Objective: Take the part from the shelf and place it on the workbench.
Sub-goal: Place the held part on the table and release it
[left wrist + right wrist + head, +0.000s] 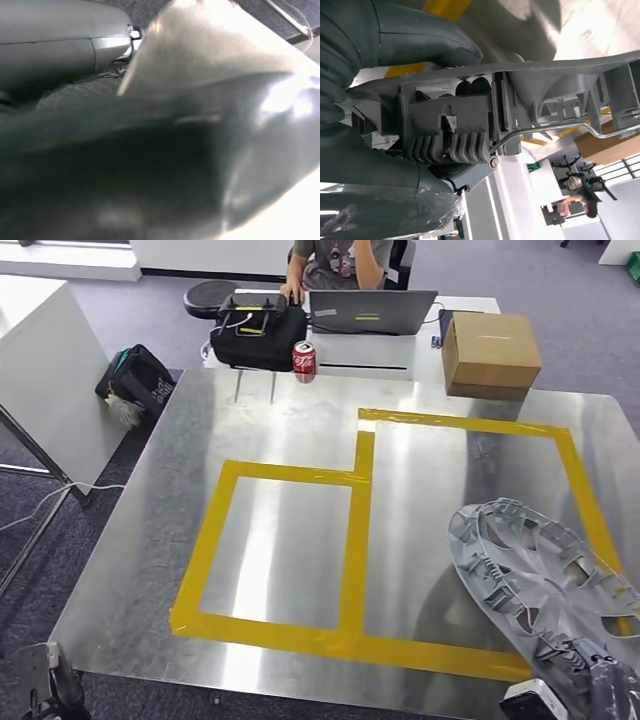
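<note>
The part (528,580) is a grey plastic wheel cover with ribs and openings. It hangs tilted over the near right corner of the metal workbench (302,430), above the larger yellow-taped rectangle (573,480), and casts a shadow on the metal. My right hand (596,690) grips its near rim at the lower right. In the right wrist view the thick grey thumb (414,45) lies on one face of the part (561,90) and the dark fingers (471,87) on the other. My left hand (45,680) hangs low beside the bench's near left corner. Its grey cover (56,50) appears blurred.
A cardboard box (490,352), a red cola can (304,358) and a black bag (256,332) stand along the far edge. A person (340,260) sits behind a laptop (370,312). A backpack (140,380) lies on the floor left, beside a white panel (53,370).
</note>
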